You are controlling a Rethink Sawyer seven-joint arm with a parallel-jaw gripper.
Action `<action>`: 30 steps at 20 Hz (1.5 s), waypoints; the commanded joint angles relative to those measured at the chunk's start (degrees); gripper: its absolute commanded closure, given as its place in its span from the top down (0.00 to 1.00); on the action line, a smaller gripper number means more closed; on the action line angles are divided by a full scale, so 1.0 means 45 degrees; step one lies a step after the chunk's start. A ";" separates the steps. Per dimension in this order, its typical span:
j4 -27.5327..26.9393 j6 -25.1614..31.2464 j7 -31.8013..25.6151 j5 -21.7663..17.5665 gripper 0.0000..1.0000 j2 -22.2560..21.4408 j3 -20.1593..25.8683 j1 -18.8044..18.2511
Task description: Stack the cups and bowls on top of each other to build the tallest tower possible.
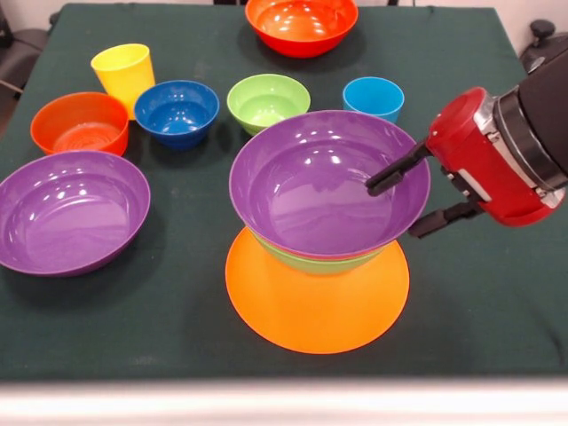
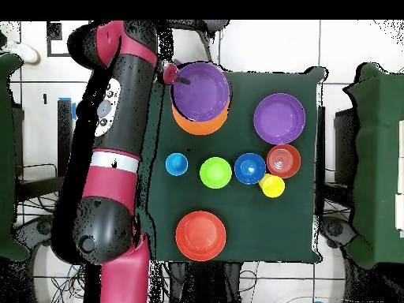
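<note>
The tower stands at the front middle: a flat round orange mat (image 1: 315, 306) as base, a green bowl (image 1: 311, 263) on it, and a large purple bowl (image 1: 302, 191) upright on top. My gripper (image 1: 390, 209) comes in from the right. It is open, with one finger inside the purple bowl's right rim and the other outside and below it. In the overhead view the gripper (image 2: 177, 76) is at the edge of the purple bowl (image 2: 203, 93). The yellow cup (image 1: 124, 75) and the light blue cup (image 1: 373, 96) stand loose on the table.
Loose on the green cloth are a second purple bowl (image 1: 71, 211) at the left, a small red-orange bowl (image 1: 80, 124), a dark blue bowl (image 1: 177, 111), a green bowl (image 1: 268, 102), and a large red-orange bowl (image 1: 302, 24) at the far edge.
</note>
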 commanded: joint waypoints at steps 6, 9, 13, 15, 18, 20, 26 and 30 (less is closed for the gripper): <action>0.0700 0.0945 -0.0568 -0.0690 1.00 -0.0071 0.1245 0.0330; 0.0824 0.0911 -0.0644 -0.0749 1.00 -0.0095 0.1462 0.0399; 0.0731 0.0967 -0.0783 -0.0716 1.00 -0.0128 0.1571 0.0331; 0.0756 0.0926 -0.0848 -0.0695 1.00 -0.0149 0.1742 0.0328; 0.0794 0.0803 -0.0888 -0.0613 1.00 -0.0104 0.2038 0.0332; 0.0811 0.0676 -0.0870 -0.0606 1.00 -0.0055 0.2185 0.0342; 0.0922 0.1167 -0.0910 -0.0506 1.00 -0.0393 0.2648 0.0403; 0.1197 0.1484 -0.1012 -0.0679 1.00 -0.0679 0.3047 0.0548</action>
